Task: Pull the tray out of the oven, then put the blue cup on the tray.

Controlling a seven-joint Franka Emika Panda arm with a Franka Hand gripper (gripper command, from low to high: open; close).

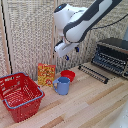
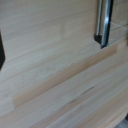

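I see my gripper (image 1: 66,56) hanging above the wooden counter (image 1: 90,105) at upper centre, its jaws wide open, while the light-blue handled cup (image 1: 62,85) stands below it, and the black-and-silver toaster oven (image 1: 113,55) sits at right, door down.

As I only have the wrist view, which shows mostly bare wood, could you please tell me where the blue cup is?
Observer: The blue cup stands upright on the table, close beside a red bowl.
Operator: Thank you. Where is the hand relative to it?
Observer: The hand hangs in the air above the table, holding nothing, with the oven further toward the exterior view's right.
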